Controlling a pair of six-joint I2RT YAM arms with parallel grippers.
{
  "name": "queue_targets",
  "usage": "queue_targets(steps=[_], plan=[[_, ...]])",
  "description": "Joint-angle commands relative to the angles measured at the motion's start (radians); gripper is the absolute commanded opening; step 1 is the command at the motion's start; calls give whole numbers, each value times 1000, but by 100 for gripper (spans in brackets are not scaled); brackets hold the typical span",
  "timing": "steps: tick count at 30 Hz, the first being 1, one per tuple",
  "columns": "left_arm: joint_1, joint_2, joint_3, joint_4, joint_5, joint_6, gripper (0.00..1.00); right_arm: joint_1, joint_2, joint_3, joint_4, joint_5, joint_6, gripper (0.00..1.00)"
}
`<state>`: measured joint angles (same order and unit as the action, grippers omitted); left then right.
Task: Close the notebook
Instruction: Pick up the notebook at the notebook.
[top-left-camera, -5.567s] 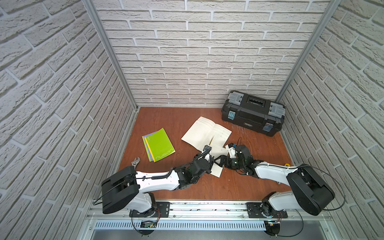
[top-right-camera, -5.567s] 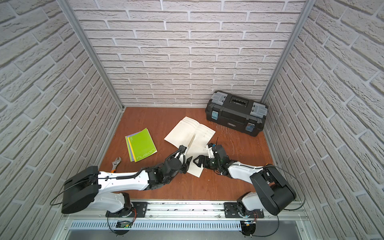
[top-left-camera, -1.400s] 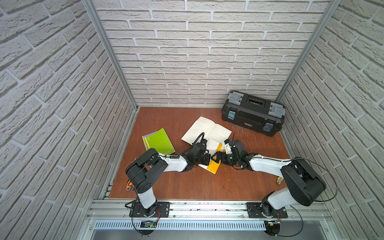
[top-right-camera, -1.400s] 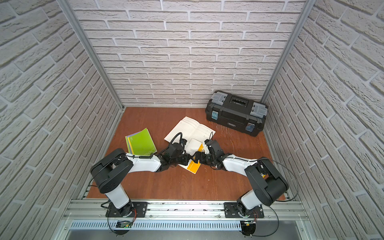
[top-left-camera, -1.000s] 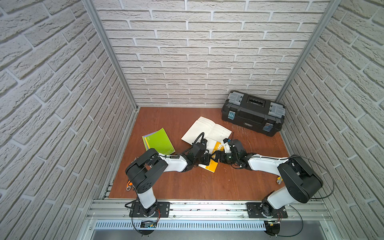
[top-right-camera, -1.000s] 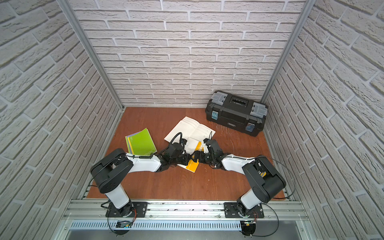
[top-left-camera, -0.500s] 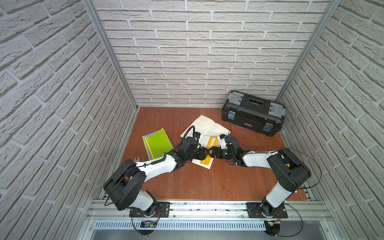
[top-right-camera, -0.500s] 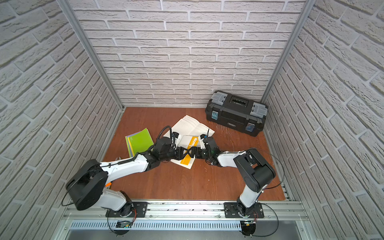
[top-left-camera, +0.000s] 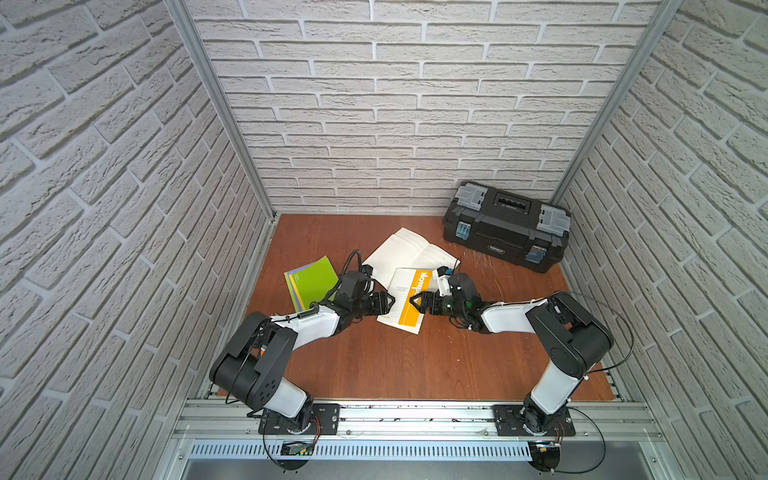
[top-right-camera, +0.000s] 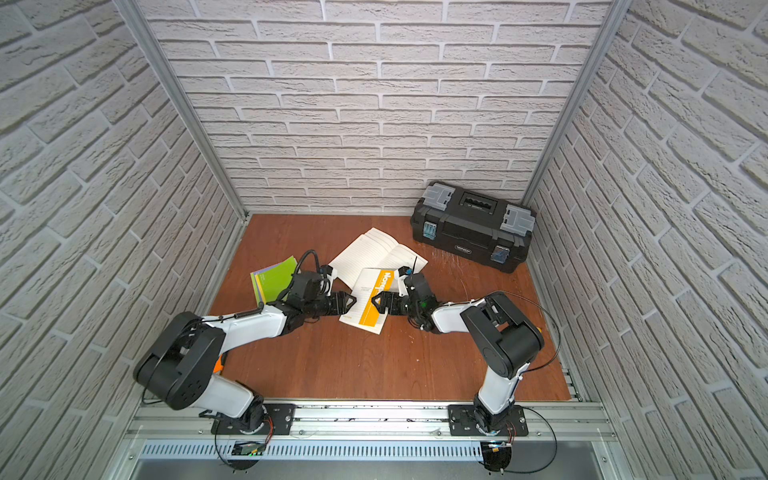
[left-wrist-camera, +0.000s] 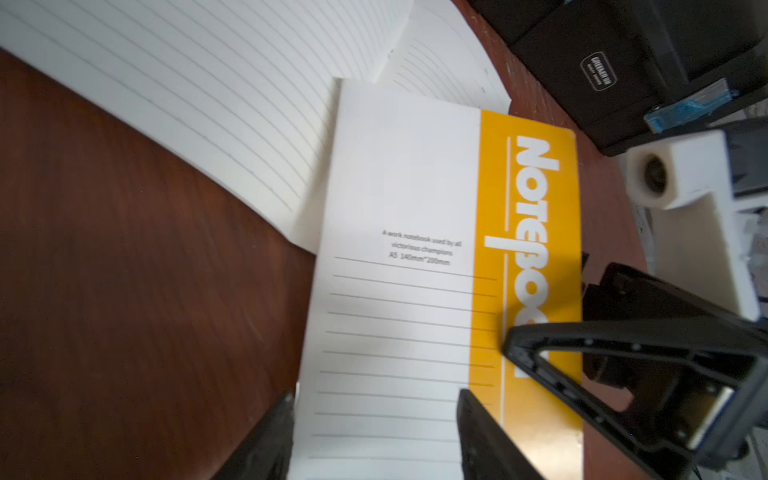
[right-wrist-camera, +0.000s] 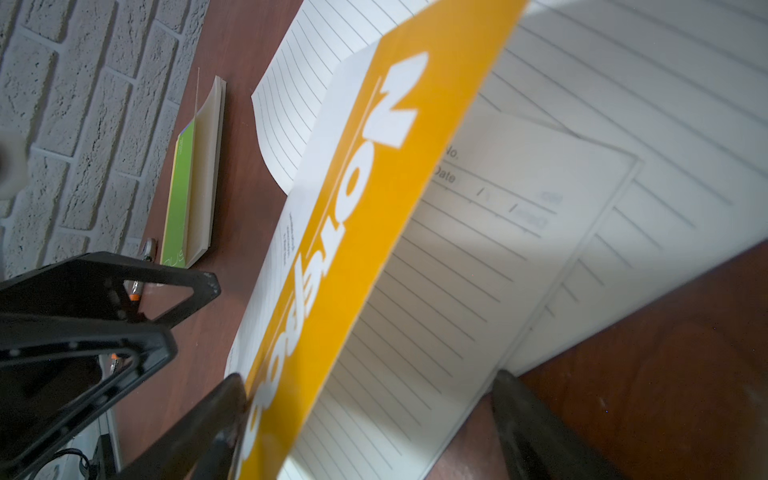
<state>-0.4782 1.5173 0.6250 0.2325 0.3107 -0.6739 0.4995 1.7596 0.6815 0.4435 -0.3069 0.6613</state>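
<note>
The black toolbox (top-left-camera: 505, 232) sits with its lid down, contents hidden, while the left gripper (top-left-camera: 388, 301) and right gripper (top-left-camera: 413, 301) both stand spread at the half-folded notebook (top-left-camera: 409, 286).

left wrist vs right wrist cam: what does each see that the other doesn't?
Left wrist only: black toolbox, right tool, and the small print on the notebook cover.
Right wrist only: green notebook, brick wall, left tool, and the No./Date page beneath the cover.
Both: the yellow-and-white notebook cover, lined pages, wooden table.
</note>
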Motion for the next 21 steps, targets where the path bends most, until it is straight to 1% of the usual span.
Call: queue_targets(steps=[1, 3, 5, 7, 9, 11, 13, 15, 17, 19, 20, 21], plan=[[33, 61, -8, 40, 51, -7, 66, 3, 107, -90, -377, 71, 26, 93], [43, 102, -2, 67, 73, -16, 66, 4, 108, -91, -375, 69, 28, 93], [56, 144, -12, 133, 107, -41, 64, 4, 110, -90, -374, 68, 26, 93], [73, 189, -27, 230, 166, -85, 58, 3, 112, -88, -373, 66, 26, 93], [86, 224, -43, 310, 211, -128, 50, 2, 113, -88, -371, 64, 26, 93], [98, 259, -58, 379, 259, -175, 48, 4, 118, -87, -366, 60, 25, 93], [113, 311, -90, 531, 333, -268, 45, 4, 122, -84, -362, 60, 25, 93], [121, 371, -114, 708, 395, -368, 39, 4, 126, -82, -359, 56, 26, 93], [124, 425, -130, 868, 436, -457, 28, 4, 128, -83, -355, 56, 29, 93], [121, 471, -134, 999, 460, -536, 8, 4, 126, -85, -354, 55, 27, 93], [122, 488, -133, 1043, 468, -565, 0, 4, 123, -88, -355, 56, 27, 93], [121, 506, -129, 1097, 482, -598, 0, 4, 117, -89, -359, 59, 28, 93]])
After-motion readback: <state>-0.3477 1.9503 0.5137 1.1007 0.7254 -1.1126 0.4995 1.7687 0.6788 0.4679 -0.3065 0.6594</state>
